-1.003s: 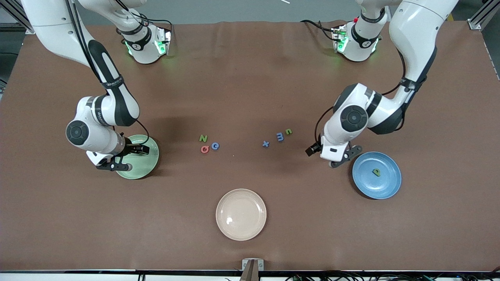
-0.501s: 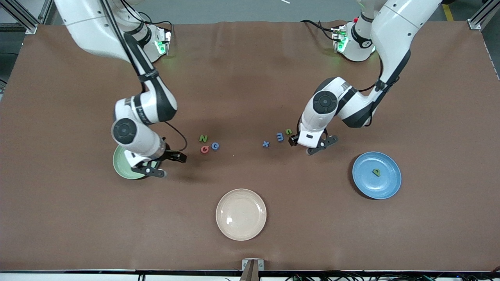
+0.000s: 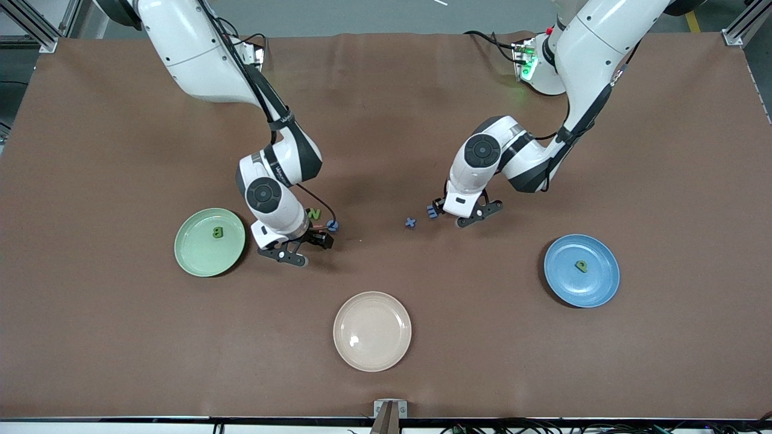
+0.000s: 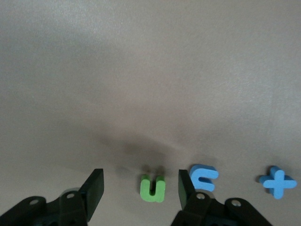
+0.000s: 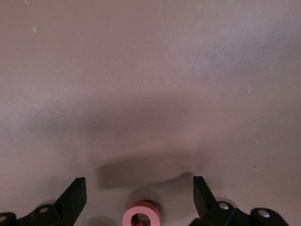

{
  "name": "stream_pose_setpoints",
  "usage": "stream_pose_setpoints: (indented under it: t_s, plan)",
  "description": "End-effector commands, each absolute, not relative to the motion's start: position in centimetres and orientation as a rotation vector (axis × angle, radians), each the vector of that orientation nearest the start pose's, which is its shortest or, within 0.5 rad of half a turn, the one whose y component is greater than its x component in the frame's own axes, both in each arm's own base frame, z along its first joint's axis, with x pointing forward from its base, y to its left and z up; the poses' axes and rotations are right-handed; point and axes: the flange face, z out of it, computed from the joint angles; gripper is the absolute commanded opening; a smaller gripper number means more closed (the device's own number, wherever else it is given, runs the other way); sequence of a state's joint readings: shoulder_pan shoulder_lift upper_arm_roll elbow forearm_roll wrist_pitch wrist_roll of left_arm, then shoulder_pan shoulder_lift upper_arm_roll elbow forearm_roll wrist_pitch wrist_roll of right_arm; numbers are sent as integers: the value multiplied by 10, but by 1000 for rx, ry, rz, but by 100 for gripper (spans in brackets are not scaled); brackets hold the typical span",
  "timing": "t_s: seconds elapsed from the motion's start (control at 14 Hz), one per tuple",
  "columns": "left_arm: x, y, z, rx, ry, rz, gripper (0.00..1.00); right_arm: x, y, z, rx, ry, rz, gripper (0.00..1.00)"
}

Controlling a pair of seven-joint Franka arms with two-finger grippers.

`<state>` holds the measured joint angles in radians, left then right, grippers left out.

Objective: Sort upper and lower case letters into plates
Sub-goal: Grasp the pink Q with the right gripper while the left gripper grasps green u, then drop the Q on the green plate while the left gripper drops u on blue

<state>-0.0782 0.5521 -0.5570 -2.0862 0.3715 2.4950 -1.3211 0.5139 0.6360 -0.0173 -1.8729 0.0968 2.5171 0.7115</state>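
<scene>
Left gripper [image 4: 138, 188], fingers spread, straddles the green u [image 4: 153, 188], which lies flat between the jaws, untouched; the blue m [image 4: 203, 177] sits just beside one finger [image 4: 186, 188] and may be nudged, the blue x [image 4: 278, 181] farther along. Right gripper [image 5: 139, 195], also spread, brackets the red Q [image 5: 141, 217]; green N [image 3: 313, 213] and blue G [image 3: 332, 226] lie close. Green B [image 3: 218, 232] rests in the green plate [image 3: 194, 259], green p [image 3: 581, 266] in the blue plate [image 3: 600, 289].

A robotics lab: brown-covered table [image 3: 386, 108], aluminium frame posts [image 3: 745, 24], loose cables [image 3: 543, 429].
</scene>
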Motion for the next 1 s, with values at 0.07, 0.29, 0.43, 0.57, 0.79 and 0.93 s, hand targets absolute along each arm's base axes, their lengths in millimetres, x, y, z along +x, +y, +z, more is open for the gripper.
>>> stream_pose_setpoints:
  t_s: [0.07,0.29,0.43,0.57,0.79,0.93]
  plan:
    - [458,-349,184,-3103,-708,89,71,542,301,166,-3091,464,51,100]
    - [454,-351,176,-3106,-697,104,69,534,302,174,-3092,454,55,97]
    - [453,-351,173,-3107,-675,99,65,527,308,182,-3102,437,76,96]
    - [452,-351,170,-3104,-676,111,61,524,311,184,-3105,447,87,91]
    - [453,-352,169,-3103,-698,113,20,523,313,183,-3106,445,83,86]
    - [461,-348,175,-3101,-733,94,0,524,312,181,-3109,445,83,81]
